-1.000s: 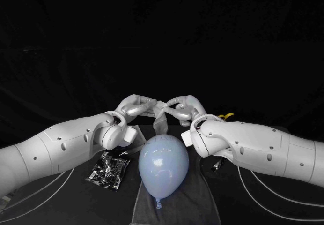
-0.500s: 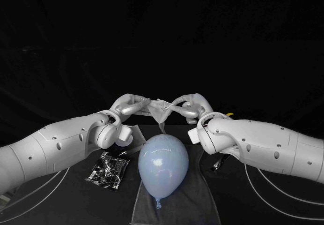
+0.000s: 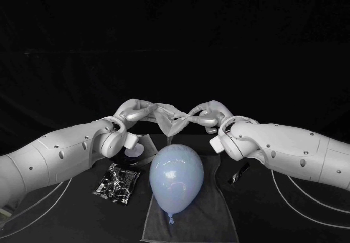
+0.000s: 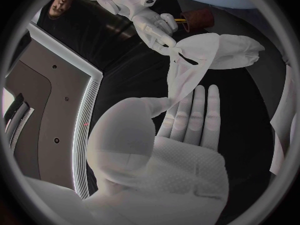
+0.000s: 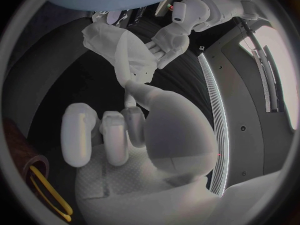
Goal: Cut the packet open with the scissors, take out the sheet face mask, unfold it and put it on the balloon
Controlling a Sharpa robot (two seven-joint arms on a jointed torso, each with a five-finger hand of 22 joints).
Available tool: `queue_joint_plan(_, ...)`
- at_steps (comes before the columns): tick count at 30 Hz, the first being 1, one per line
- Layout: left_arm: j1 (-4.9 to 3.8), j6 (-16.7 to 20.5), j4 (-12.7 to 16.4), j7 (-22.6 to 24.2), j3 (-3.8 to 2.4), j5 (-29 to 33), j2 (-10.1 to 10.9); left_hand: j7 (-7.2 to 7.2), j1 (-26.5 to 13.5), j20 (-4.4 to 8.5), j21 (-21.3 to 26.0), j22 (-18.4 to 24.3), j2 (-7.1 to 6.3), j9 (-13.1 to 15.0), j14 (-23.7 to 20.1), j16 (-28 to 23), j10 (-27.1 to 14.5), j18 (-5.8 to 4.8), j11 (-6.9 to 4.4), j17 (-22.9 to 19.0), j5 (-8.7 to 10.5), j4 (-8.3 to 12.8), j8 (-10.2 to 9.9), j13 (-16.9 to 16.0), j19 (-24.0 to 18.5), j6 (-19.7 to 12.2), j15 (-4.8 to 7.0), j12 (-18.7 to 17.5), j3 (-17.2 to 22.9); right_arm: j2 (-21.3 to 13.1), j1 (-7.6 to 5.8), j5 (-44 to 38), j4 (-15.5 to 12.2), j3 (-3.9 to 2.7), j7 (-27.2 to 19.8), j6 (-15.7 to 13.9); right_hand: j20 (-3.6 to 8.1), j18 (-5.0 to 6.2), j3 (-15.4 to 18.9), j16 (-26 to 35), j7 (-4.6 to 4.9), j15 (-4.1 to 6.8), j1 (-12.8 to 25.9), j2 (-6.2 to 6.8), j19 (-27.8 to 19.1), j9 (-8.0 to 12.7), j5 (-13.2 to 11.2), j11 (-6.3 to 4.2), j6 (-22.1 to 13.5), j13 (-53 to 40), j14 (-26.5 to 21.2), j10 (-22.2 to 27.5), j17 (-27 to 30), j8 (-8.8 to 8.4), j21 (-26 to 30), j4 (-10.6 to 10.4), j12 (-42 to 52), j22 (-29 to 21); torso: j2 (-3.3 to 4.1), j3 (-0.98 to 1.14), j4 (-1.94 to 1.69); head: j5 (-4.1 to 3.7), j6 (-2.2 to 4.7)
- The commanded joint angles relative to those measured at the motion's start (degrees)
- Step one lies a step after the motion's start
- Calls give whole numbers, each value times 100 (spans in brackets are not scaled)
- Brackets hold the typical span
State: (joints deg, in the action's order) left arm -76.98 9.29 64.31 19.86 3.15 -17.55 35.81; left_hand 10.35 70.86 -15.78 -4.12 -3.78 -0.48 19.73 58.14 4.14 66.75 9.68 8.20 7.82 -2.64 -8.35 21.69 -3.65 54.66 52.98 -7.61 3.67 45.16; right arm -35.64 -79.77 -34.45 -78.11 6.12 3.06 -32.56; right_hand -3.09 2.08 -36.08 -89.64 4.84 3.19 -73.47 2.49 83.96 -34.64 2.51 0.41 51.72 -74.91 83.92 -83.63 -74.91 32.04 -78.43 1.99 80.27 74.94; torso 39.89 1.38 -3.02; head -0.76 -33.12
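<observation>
- The sheet face mask [image 3: 172,117] hangs partly unfolded above the far end of the balloon [image 3: 176,177], stretched between both hands.
- The left hand [image 3: 137,112] pinches one edge of it.
- The right hand [image 3: 208,113] pinches the opposite edge.
- The packet [image 3: 117,183] lies beside the balloon, on the left arm's side.

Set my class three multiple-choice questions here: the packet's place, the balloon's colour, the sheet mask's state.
1. The packet lies: A) beside the balloon, on the left arm's side; B) on the balloon; C) on the right arm's side.
2. The balloon is: A) red; B) green; C) pale blue.
3. The sheet mask is: A) spread on the balloon; B) held between the left hand and right hand; C) inside the packet.
Key: 1 A, it lies by the left arm; 2 C, its skin shows pale blue; 3 B, both hands pinch it.
</observation>
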Motion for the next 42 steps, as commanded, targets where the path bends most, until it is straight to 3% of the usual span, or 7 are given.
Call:
queue_joint_plan(1,-39,-296,-45,188,-18,-262,-10,3,53,-5,21,6,2,5,-38,-34,-40,93,6,-8,-21,-7,30,0,-40,-57,-8,-13,25,13,-79,-509,101,-8,208,471,34,25,-35,-36,-29,21,53,-2,210,-136,28,-23,65,-839,608,-70,-1509,28,-18,17,41,1197,0,-2,2,-15,18)
queue_joint_plan(9,-189,-441,-165,266,-45,-720,-63,4,55,-6,22,6,-2,5,-41,-34,-43,92,8,-9,-21,-8,29,1,-43,-59,-9,-13,24,47,-296,-849,303,-8,225,647,38,17,-58,-36,-33,25,73,13,222,-138,28,-27,77,-848,608,-81,-1509,31,-54,43,54,1207,-11,-3,-2,-52,50)
queue_joint_plan(20,-494,-585,-391,263,-49,-1136,-136,5,59,-8,22,5,-6,6,-44,-34,-45,92,9,-9,-20,-11,29,0,-46,-61,-10,-13,23,63,-642,-1371,488,-8,275,1078,41,7,-80,-36,-38,29,101,35,239,-138,28,-31,94,-866,608,-102,-1509,32,-105,74,80,1221,-8,-1,-1,-43,97)
queue_joint_plan(27,-726,-690,-609,238,-44,-1456,-170,6,61,-8,22,5,-9,6,-44,-33,-45,92,9,-9,-20,-15,30,0,-47,-60,-10,-12,21,78,-814,-2505,565,-8,302,1400,45,-7,-90,-36,-44,33,128,63,262,-137,27,-36,113,-887,608,-122,-1509,32,-172,99,108,1239,-11,4,-11,-53,134)
queue_joint_plan(32,-784,-722,-736,230,-42,-1639,-191,6,61,-9,22,5,-10,6,-44,-33,-44,93,9,-9,-20,-16,30,-1,-48,-60,-10,-11,20,91,-922,-3159,639,-8,360,1498,47,-17,-93,-36,-48,35,146,79,279,-136,27,-39,128,-900,608,-136,-1509,32,-221,109,126,1252,-7,0,-4,-75,160)
queue_joint_plan(42,-807,-722,-960,269,-38,-1921,-285,5,63,-9,22,5,-13,7,-44,-31,-44,93,9,-9,-19,-20,31,-1,-49,-59,-10,-10,19,175,-1087,-4249,757,-8,530,1455,51,-34,-94,-36,-61,41,186,110,308,-132,27,-48,163,-943,608,-177,-1509,33,-308,117,186,1276,1,0,-5,-86,181)
